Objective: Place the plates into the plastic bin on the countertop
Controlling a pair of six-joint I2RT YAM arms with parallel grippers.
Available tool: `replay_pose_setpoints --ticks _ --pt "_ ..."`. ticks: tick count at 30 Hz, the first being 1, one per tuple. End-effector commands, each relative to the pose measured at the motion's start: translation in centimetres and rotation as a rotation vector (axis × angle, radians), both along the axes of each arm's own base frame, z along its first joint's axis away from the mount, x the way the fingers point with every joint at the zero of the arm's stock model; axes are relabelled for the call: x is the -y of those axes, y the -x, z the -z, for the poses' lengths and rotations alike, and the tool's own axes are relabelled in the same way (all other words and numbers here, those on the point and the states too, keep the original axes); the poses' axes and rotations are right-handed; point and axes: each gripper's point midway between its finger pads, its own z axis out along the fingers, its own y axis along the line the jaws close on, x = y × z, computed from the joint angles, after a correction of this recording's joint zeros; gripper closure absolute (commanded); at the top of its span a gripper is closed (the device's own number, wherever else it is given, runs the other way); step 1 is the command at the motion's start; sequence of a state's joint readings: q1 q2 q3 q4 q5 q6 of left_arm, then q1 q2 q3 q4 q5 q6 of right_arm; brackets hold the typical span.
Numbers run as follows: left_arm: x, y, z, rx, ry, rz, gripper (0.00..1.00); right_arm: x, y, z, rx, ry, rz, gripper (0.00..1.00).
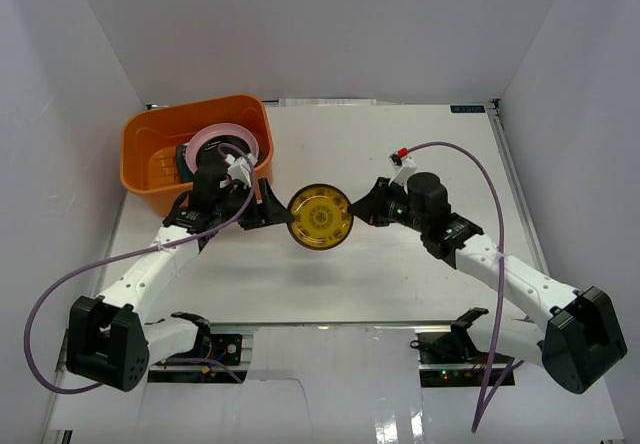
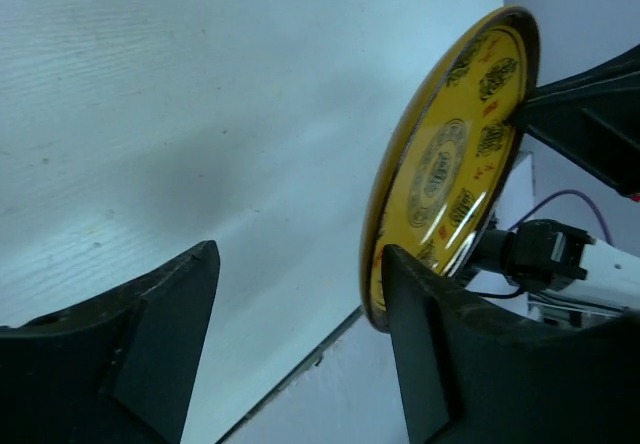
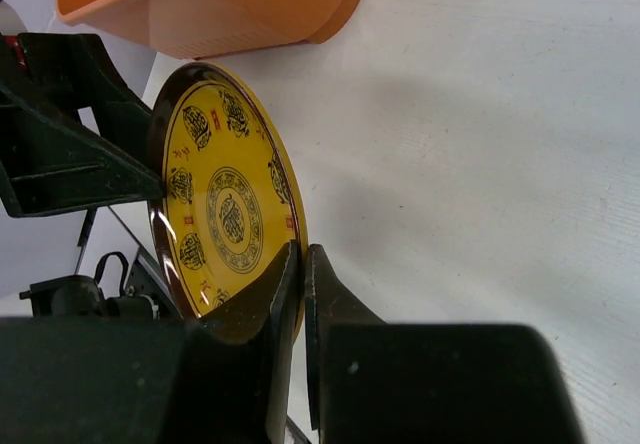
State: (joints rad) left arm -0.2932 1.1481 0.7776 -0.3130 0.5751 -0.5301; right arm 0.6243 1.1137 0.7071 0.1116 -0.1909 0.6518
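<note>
At mid-table, between the two arms: one yellow patterned plate (image 1: pixel 320 216), tilted, its patterned face towards the overhead view, over the white table (image 1: pixel 420 274). Right claw (image 3: pixel 302 264): clenched on the plate's rim. Left claw (image 2: pixel 300 254): spread wide, grasping nothing, one finger just beside the opposite rim. At far left: orange plastic bin (image 1: pixel 140 164), holding a pink plate (image 1: pixel 212 134) and darker dishes, partly hidden by the left arm.
</note>
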Motion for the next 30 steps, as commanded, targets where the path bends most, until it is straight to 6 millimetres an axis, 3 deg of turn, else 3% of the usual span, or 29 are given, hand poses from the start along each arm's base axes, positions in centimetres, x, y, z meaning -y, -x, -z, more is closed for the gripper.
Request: replay_pose_setpoints --ticks 1,7,9,10,11,12,14,15,16,17,18,19,20,21,23,25,28,29,30 --pt "2.2 0.6 -2.6 0.091 0.098 0.132 0.31 -1.5 -0.4 -4.3 0.103 -0.101 -0.047 0.92" --pt "2.8 -0.2 -3.6 0.11 0.127 0.125 0.91 -1.1 -0.2 -3.7 0.102 -0.093 -0.036 0.92" --pt "2.7 -0.8 -4.5 0.139 0.127 0.102 0.99 -1.0 0.1 -3.9 0.106 -0.099 -0.039 0.89" --pt "2.6 -1.3 -5.5 0.162 0.128 0.081 1.0 -0.8 0.1 -4.0 0.106 -0.097 -0.033 0.81" --pt "2.3 -1.7 -6.2 0.176 0.121 0.056 1.0 -0.7 0.2 -3.9 0.11 -0.092 -0.035 0.59" --pt "1.8 -3.0 -8.3 0.235 0.107 0.001 1.0 -0.3 0.5 -4.0 0.116 -0.089 -0.025 0.49" --pt "0.9 -4.2 -10.0 0.278 0.065 -0.058 1.0 0.5 0.9 -4.8 0.149 -0.091 -0.006 0.27" --pt "-0.3 -5.7 -10.9 0.311 0.028 -0.128 1.0 0.9 1.1 -4.4 0.149 -0.079 0.001 0.2" --pt "-0.9 -7.0 -13.5 0.366 0.018 -0.162 1.0 1.3 1.4 -4.1 0.152 -0.07 0.006 0.16" --pt "-1.9 -8.1 -14.2 0.386 -0.007 -0.191 1.0 1.5 1.7 -4.1 0.157 -0.066 0.003 0.12" --pt "-4.2 -9.5 -14.4 0.375 -0.033 -0.259 1.0 1.9 2.1 -4.4 0.178 -0.066 0.001 0.12" --pt "-5.5 -11.0 -14.1 0.352 -0.049 -0.306 1.0 2.2 2.5 -3.7 0.164 -0.055 0.004 0.12" --pt "-6.9 -12.0 -14.9 0.35 -0.047 -0.36 1.0 2.4 2.8 -3.4 0.163 -0.053 0.0 0.12" --pt "-9.9 -13.5 -14.8 0.338 -0.071 -0.467 1.0 2.5 3.1 -3.5 0.171 -0.062 -0.002 0.12" --pt "-12.3 -15.0 -14.1 0.328 -0.038 -0.565 1.0 2.7 3.5 -2.2 0.151 -0.051 -0.008 0.13" --pt "-16.7 -16.7 -12.6 0.314 -0.069 -0.719 1.0 2.8 4.0 -0.9 0.121 -0.03 -0.025 0.14" --pt "-20.3 -18.2 -10.3 0.241 -0.11 -0.809 1.0 3.1 4.5 0.4 0.102 -0.01 -0.034 0.14" --pt "-21.2 -18.9 -8.2 0.181 -0.131 -0.828 1.0 3.4 4.8 1.1 0.096 0.001 -0.031 0.14" --pt "-22.7 -19.2 -7.6 0.168 -0.141 -0.862 1.0 3.6 4.8 1.4 0.092 0.011 -0.022 0.14"
